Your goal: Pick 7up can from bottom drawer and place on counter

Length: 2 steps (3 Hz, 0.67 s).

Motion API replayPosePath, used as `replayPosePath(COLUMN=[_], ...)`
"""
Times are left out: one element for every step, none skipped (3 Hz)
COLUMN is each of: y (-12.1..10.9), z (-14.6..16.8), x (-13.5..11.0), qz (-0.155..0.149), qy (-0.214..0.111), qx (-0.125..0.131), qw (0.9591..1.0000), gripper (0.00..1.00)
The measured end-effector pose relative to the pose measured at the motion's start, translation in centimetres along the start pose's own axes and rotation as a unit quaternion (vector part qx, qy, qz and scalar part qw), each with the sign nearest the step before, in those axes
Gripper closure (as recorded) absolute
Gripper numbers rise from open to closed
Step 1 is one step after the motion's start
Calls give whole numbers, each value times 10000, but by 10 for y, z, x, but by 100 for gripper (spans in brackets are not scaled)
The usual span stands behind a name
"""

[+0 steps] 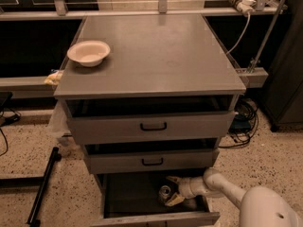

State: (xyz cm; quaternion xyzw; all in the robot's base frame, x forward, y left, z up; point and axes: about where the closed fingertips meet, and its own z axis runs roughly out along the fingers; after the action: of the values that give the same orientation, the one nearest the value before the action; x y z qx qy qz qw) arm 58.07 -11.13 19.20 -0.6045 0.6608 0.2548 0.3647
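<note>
The 7up can (164,191) stands upright in the dark tray of the open bottom drawer (128,197), towards its right side, shiny top showing. My gripper (172,190) reaches into this drawer from the right on a white arm. Its two pale fingers (173,200) stand apart, one behind and one in front of the can's right side. I cannot tell whether they touch it. The counter (156,51) is the broad grey top of the cabinet, above the drawers.
A cream bowl (88,53) sits on the counter's left edge. Two upper drawers with black handles (153,126) are partly pulled out above the bottom one. A black pole (42,186) lies on the floor at left. Cables (244,122) hang at right.
</note>
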Motion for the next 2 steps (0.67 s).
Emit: replayPosePath(y=[4,11], z=[14,17], x=[3,8], qz=[85,250], qy=[-144,-302], qx=[-61,-108], qw=[9998,9992], gripper=[34,53])
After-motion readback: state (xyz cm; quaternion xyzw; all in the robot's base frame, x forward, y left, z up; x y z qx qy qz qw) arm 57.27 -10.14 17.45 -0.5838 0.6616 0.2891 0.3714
